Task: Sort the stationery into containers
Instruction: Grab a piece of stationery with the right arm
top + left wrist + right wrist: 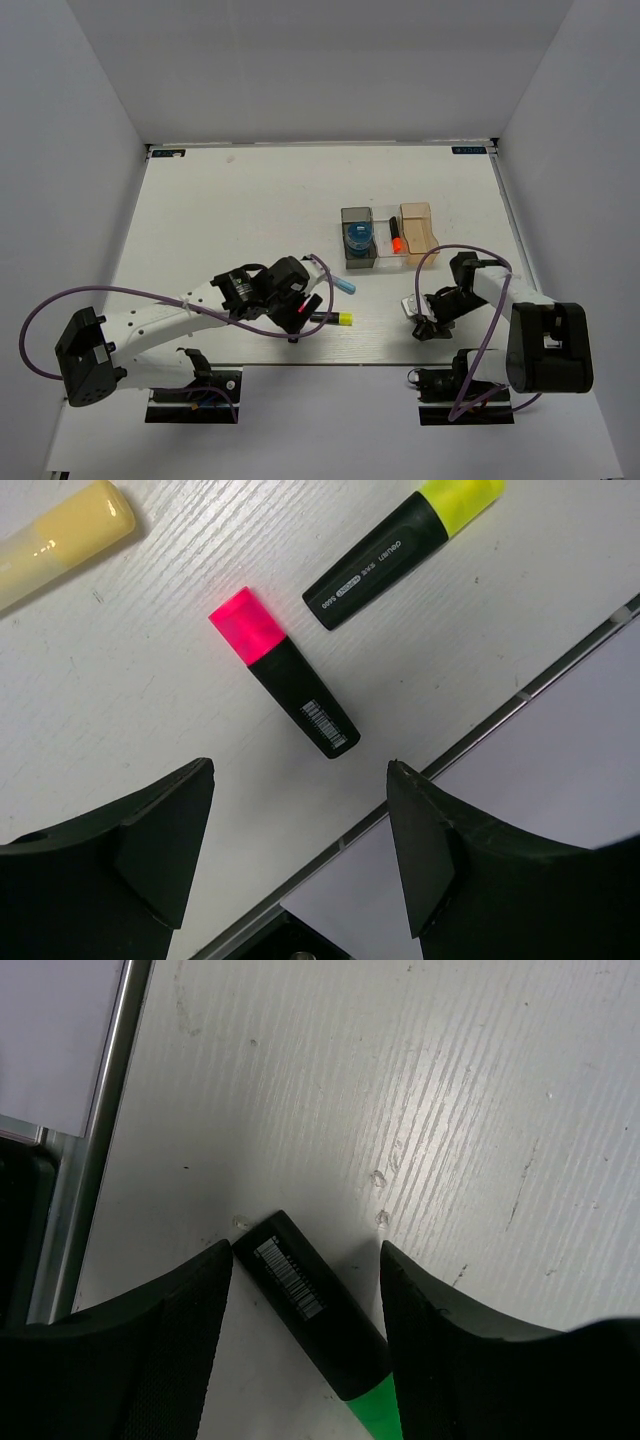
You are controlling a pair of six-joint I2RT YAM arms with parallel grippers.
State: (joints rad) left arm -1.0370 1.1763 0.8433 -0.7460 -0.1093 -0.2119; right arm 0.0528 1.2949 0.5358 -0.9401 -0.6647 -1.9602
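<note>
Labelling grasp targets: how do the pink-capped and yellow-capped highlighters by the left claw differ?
The pink-capped highlighter shows a barcode label; the yellow-capped highlighter shows white lettering. In the left wrist view, pink's cap points upper left, yellow's upper right. Both have black bodies and lie flat.

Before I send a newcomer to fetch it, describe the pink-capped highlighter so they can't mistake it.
Find the left arm's open pincer near the white table's front edge. Directly below it lies a short black highlighter with a barcode label. Its pink cap sets it apart from the yellow-capped highlighter and the pale yellow stick nearby.
</note>
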